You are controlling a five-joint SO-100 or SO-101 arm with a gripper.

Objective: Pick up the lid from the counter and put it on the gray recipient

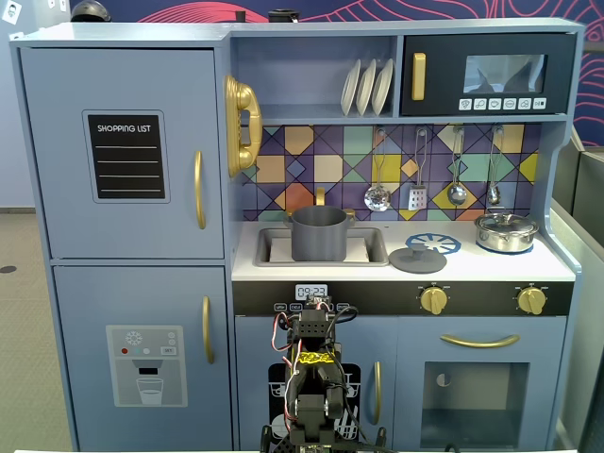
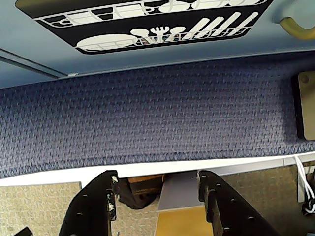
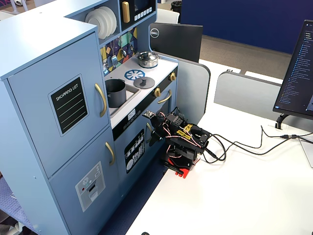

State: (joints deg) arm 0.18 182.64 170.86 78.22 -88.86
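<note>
The dark-gray lid [image 1: 417, 258] with a small knob lies flat on the counter, right of the sink; it also shows in the other fixed view [image 3: 144, 82]. The gray recipient [image 1: 318, 233], a matte stockpot, stands uncovered in the sink [image 3: 115, 92]. My arm [image 1: 314, 377] is folded low in front of the toy kitchen, well below the counter. My gripper [image 2: 157, 176] is open and empty in the wrist view, pointing down past the white table edge at blue carpet. The lid and pot are out of the wrist view.
A shiny silver pot with its lid [image 1: 506, 230] stands on the right burner [image 3: 147, 59]. Utensils [image 1: 415, 189] hang above the counter. The dishwasher door [image 2: 147, 24] is close ahead of the wrist. Cables [image 3: 244, 147] run across the white table; a monitor [image 3: 176, 41] stands behind.
</note>
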